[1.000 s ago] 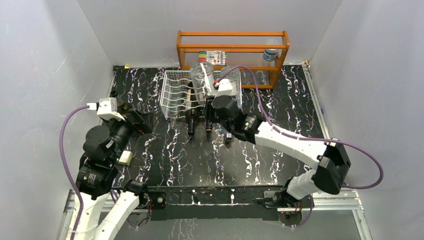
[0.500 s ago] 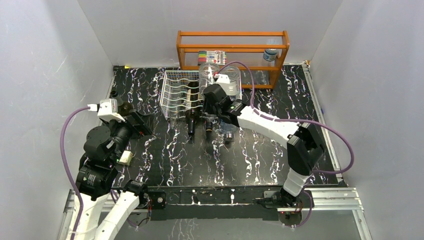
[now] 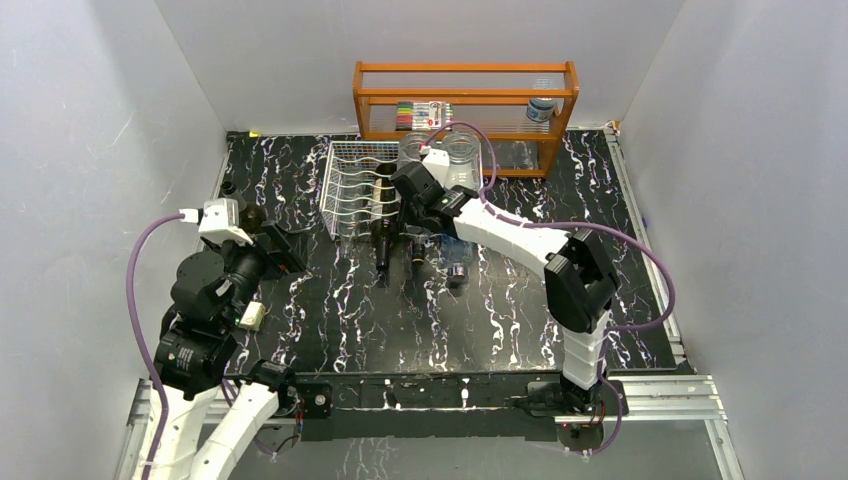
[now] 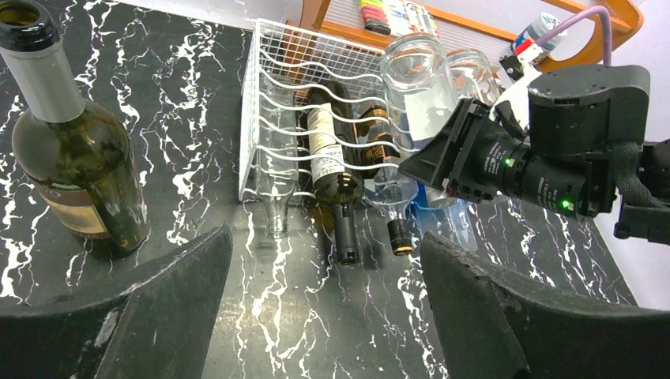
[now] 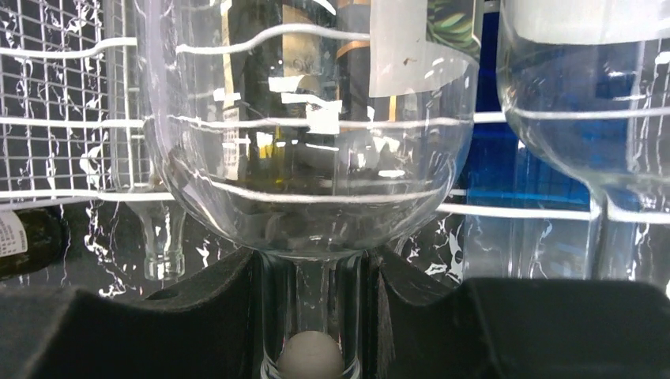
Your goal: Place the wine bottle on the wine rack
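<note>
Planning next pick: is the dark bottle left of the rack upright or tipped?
Upright: the dark bottle stands on the table, neck up.

Open tabletop (image 3: 330, 300) lies between the spread left gripper (image 4: 325, 237) and the wine rack (image 3: 340, 185): bare marble, room to pass. An upright green bottle (image 4: 75, 158) stands near that gripper, off to the rack's left.

The rack front is fenced by necks poking out toward the arms: dark bottles (image 4: 328, 158) and one clear neck (image 4: 272, 205).

The right arm (image 3: 510, 235) slants across the table's right half. Its right gripper (image 5: 312, 268), clamped on the neck of a clear wine bottle (image 5: 308, 118), blocks the rack's top middle (a second clear bottle (image 5: 585, 95) sits just beside it).

An orange shelf (image 3: 465, 95) closes the back, and grey walls (image 3: 100, 150) close both sides.
</note>
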You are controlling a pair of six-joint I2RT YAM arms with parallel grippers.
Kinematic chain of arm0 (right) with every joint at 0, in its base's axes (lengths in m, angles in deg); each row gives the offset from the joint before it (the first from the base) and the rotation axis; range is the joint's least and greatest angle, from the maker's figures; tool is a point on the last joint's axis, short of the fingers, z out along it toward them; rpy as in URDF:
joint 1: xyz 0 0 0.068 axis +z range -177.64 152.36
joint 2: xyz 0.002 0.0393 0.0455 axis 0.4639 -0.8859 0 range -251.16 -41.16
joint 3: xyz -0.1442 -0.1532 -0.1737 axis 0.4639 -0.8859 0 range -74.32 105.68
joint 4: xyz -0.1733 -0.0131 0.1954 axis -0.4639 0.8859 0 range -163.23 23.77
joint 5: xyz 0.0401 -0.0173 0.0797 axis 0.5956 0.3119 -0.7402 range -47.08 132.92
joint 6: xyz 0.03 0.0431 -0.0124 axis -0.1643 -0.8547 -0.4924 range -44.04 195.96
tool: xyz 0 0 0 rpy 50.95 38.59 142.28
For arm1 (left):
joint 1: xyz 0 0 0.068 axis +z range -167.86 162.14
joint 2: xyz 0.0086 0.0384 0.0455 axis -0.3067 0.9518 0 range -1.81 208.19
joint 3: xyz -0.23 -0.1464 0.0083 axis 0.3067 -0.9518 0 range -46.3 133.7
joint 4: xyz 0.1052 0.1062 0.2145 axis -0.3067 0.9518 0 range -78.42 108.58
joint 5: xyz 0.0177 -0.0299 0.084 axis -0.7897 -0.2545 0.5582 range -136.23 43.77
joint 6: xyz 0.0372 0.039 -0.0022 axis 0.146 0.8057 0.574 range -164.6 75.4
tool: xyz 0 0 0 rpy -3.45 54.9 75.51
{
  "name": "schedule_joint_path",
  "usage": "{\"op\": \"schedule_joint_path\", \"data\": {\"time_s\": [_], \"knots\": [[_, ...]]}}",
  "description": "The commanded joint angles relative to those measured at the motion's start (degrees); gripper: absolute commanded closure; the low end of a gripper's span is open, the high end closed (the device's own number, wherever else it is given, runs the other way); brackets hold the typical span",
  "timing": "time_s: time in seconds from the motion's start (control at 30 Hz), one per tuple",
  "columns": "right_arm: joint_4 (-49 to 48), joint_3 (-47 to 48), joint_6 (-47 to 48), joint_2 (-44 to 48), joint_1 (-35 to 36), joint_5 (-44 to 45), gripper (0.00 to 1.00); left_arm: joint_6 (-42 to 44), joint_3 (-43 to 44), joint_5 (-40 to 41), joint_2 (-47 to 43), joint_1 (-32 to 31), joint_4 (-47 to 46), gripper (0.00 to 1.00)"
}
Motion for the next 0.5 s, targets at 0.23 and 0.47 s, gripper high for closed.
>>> {"op": "schedule_joint_path", "data": {"time_s": [0.23, 0.47], "knots": [[-7.3, 9.5, -0.3, -0.5, -2.4, 5.6, 0.81, 1.1, 0.6, 1.2, 0.2, -0.3, 0.5, 0.12], [-7.8, 8.6, -1.0, -0.6, -2.4, 5.4, 0.59, 1.3, 0.8, 1.4, 1.1, -0.2, 0.7, 0.12]]}}
